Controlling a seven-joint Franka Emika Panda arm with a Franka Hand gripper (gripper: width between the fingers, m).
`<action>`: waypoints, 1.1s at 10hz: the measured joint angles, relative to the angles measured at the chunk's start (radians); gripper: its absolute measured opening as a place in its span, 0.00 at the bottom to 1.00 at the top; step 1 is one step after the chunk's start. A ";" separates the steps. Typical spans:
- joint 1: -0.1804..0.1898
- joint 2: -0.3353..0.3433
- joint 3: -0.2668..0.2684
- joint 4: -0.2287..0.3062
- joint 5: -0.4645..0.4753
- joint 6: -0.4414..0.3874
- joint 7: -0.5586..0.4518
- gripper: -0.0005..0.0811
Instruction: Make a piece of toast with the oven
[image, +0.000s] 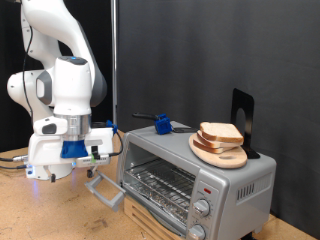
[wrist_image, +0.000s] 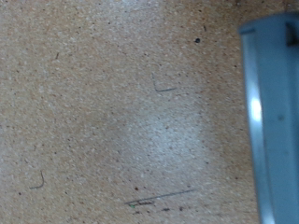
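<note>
**Arm low beside the oven, bread up on top**

While the gripper (image: 50, 172) hangs low over the speckled chipboard table (image: 40, 215) at the exterior view's left, its fingers are spread apart. Just to its right stands the one oven (image: 195, 175), its door handle (image: 105, 190) nearest the hand. On the oven's roof one round wooden plate (image: 215, 153) carries the slices of bread (image: 220, 133); a blue object (image: 160, 123) lies behind. Two knobs (image: 201, 209) show. Black curtain (image: 210, 50) backs the scene.

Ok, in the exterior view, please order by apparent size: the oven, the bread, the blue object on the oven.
1. The oven, clearly the largest.
2. The slices of bread, on the wooden plate on top.
3. The blue object, the smallest; it sits farther back, which may shrink it slightly.
</note>
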 joint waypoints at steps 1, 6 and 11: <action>-0.011 0.020 0.000 0.006 -0.018 0.001 0.021 0.99; -0.052 0.150 -0.002 0.050 -0.087 0.007 0.131 0.99; -0.060 0.304 -0.024 0.074 -0.250 0.117 0.272 0.98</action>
